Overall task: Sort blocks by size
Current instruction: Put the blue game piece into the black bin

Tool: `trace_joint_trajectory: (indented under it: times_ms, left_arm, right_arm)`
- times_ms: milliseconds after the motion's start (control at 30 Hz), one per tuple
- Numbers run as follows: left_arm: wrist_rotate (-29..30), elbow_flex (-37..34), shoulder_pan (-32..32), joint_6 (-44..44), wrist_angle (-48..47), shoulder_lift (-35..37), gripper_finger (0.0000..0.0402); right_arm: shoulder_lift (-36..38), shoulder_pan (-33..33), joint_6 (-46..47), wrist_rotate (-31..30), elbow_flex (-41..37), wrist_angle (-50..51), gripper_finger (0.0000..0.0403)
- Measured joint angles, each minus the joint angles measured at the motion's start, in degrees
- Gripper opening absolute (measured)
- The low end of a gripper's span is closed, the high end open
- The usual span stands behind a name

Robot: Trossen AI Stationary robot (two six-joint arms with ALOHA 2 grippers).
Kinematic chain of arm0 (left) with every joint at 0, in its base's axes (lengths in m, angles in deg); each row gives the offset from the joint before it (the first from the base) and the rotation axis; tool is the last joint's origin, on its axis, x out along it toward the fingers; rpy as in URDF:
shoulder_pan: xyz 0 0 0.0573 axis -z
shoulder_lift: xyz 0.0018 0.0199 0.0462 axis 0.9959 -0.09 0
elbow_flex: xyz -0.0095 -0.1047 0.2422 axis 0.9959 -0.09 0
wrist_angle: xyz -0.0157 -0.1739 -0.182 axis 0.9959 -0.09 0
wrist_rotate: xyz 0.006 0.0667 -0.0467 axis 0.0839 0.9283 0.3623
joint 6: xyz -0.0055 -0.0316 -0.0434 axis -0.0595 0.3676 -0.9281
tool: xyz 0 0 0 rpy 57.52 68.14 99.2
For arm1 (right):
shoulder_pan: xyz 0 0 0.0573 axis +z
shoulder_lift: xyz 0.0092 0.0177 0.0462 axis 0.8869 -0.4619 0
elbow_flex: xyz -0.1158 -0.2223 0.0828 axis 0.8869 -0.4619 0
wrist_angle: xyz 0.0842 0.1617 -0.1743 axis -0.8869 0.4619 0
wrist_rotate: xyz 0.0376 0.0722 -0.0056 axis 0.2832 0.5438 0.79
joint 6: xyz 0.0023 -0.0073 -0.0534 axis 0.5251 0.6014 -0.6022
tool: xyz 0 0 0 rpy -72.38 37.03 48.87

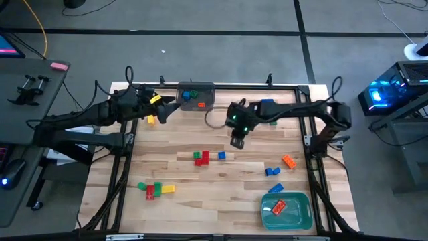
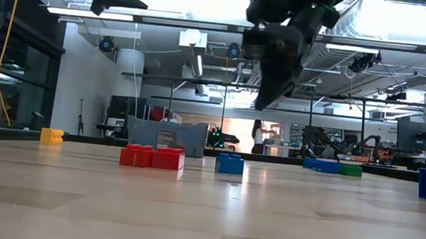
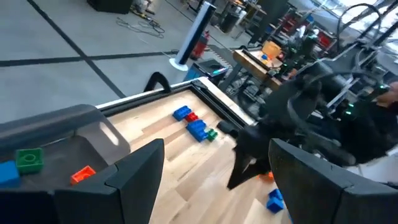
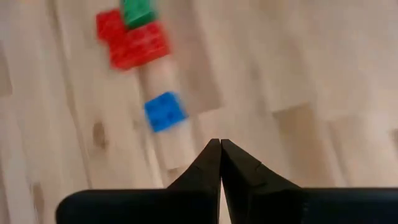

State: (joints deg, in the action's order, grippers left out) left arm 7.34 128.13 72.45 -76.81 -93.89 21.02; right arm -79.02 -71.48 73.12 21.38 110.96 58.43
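Note:
Blocks lie scattered on the wooden table: a red and green cluster (image 1: 201,158) with a small blue block (image 1: 221,155) beside it, a green, red and yellow group (image 1: 155,189) near the front left, and orange (image 1: 288,161) and blue blocks (image 1: 272,171) to the right. My right gripper (image 1: 239,140) is shut and empty, raised above the table (image 2: 269,93) just beyond the blue block (image 4: 165,111). My left gripper (image 1: 167,108) is open and empty, held high beside the dark grey bin (image 1: 196,96).
The grey bin (image 3: 56,134) at the far edge holds green, blue and orange blocks. A teal tray (image 1: 286,209) at the front right holds a red-orange block. A yellow block (image 1: 152,120) lies under the left arm. More blocks (image 3: 196,127) lie at the far right.

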Motion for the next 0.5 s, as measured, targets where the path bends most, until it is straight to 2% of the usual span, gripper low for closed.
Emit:
trace_joint_trajectory:
  times_ms: [67, 167, 233, 300, 400, 500]
  left_arm:
    - [-2.8, 0.0, 0.0, 0.1, 0.0, 0.0, 0.0273]
    - [-6.3, 0.0, 0.0, 1.7, -0.3, 0.0, 0.0273]
    - [-7.5, 0.0, 0.0, 2.9, -0.8, 0.0, 0.0273]
    - [-7.7, 0.0, 0.0, 3.4, -2.0, 0.1, 0.0273]
    - [-7.8, 0.0, 0.0, 3.8, -4.0, 0.8, 0.0273]
    - [-7.8, 0.0, 0.0, 3.4, -5.5, 1.4, 0.0273]
  right_arm:
    - [-1.8, 2.2, -2.5, 0.5, 1.5, 0.4, 0.0024]
    - [-4.4, 6.2, -9.6, 0.5, 4.6, 3.1, 0.0073]
    - [-5.9, 9.3, -15.2, -3.4, 6.2, 3.3, 0.0115]
    - [-7.4, 12.3, -20.7, -10.4, 7.3, 2.8, 0.0158]
    - [-10.1, 15.2, -22.7, -20.3, 8.3, 0.9, 0.0212]
    - [-12.3, 14.9, -22.0, -18.2, 8.8, 1.5, 0.0238]
